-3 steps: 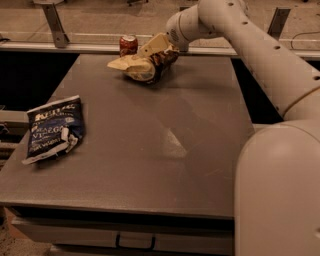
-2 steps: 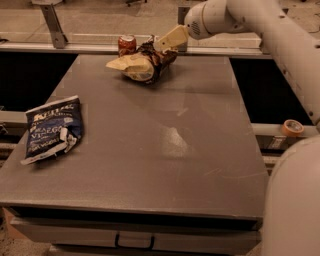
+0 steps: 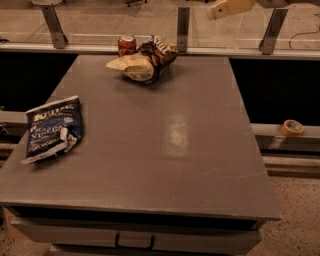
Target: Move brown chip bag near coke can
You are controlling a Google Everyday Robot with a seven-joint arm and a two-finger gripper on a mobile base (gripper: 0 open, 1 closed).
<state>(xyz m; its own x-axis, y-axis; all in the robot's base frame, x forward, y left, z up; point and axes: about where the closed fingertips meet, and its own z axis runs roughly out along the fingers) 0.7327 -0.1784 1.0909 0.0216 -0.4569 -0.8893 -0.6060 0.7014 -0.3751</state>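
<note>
Three things lay on the grey table (image 3: 170,165) when I checked the feed. The brown chip bag (image 3: 142,62) was at the far edge, left of the middle, lying on its side and crumpled, its tan end pointing left and its dark end pointing right toward the back rail. The coke can (image 3: 126,45) stood upright just behind the bag's left half, by the far edge; the two were so near that I could not tell whether they touched. The dark blue chip bag (image 3: 52,129) lay flat near the left edge, well apart from both, with its white lettering facing up. The gripper (image 3: 225,8) was at the very top of the view, above and to the right of the brown bag, over the strip beyond the table and well clear of everything on it. Only a pale, cream-coloured part of it showed, cut off by the frame, so I could not tell whether it stood apart or together. A metal post (image 3: 183,27) rose from the rail behind the bag. Off the table, to the right, a roll of tan tape (image 3: 292,127) sat on a lower ledge. A dark handle (image 3: 134,241) showed on the drawer front under the near edge.
</note>
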